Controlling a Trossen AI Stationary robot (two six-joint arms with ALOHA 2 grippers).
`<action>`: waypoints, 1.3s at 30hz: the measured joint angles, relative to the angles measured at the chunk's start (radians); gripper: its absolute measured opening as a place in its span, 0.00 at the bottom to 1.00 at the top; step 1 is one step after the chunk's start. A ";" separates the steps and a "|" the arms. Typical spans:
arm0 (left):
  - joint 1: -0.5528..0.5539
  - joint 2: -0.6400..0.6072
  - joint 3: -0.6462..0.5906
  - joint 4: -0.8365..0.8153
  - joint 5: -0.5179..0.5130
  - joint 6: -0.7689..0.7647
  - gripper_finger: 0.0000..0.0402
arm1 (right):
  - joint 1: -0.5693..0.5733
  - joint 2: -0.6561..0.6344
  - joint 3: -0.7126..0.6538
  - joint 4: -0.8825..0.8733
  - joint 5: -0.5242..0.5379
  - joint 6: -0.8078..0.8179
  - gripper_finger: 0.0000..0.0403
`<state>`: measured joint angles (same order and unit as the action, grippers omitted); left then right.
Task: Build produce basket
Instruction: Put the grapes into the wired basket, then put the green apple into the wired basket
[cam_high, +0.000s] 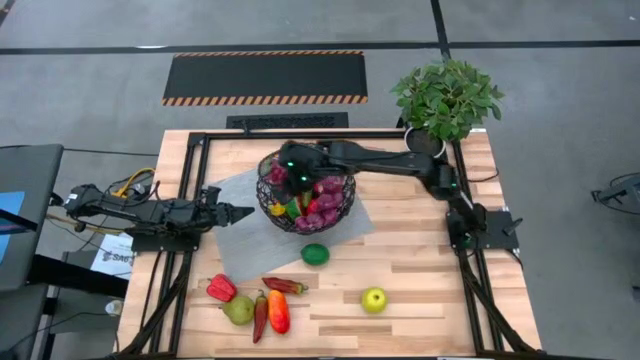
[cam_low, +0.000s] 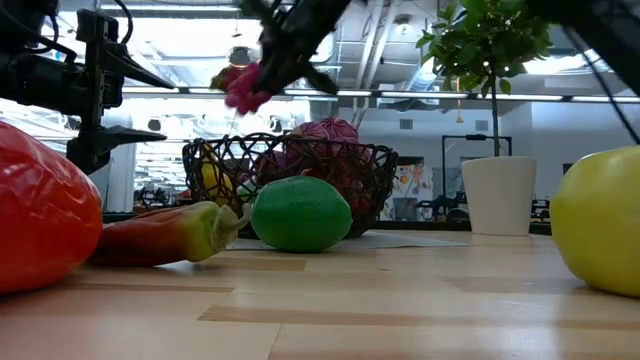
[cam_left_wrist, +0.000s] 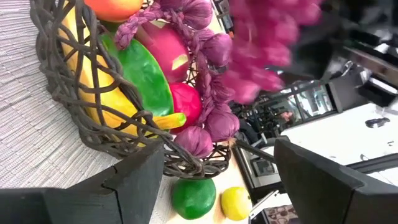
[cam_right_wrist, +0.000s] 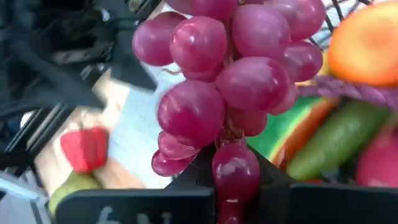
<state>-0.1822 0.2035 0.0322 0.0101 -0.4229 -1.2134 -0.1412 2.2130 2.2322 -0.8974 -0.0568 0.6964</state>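
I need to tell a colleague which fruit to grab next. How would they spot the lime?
Find the wire basket on the grey mat. Just in front of it, on bare wood, lies the lime: round and dark green, unlike the paler yellow-green apple nearer the table's front edge.

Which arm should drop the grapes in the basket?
The right. Its gripper already holds the grapes above the basket. The left gripper waits empty beside it.

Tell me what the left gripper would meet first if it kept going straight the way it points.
Probably the basket: the open left gripper lies level over the grey mat, aimed at its near wall. The right gripper holds grapes higher up, likely above that line.
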 joint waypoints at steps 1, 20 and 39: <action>0.000 0.000 0.000 0.000 0.000 0.000 0.72 | -0.010 0.029 0.023 -0.004 0.000 -0.002 0.08; 0.000 0.000 0.000 -0.001 0.026 0.016 0.72 | -0.090 0.170 0.123 0.021 -0.039 0.016 0.48; 0.000 -0.001 0.000 -0.002 0.034 0.024 0.72 | 0.243 -0.185 0.117 -0.680 0.169 0.249 0.66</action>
<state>-0.1822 0.2028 0.0322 0.0083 -0.3889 -1.1892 0.1018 2.0280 2.3496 -1.5777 0.1123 0.9459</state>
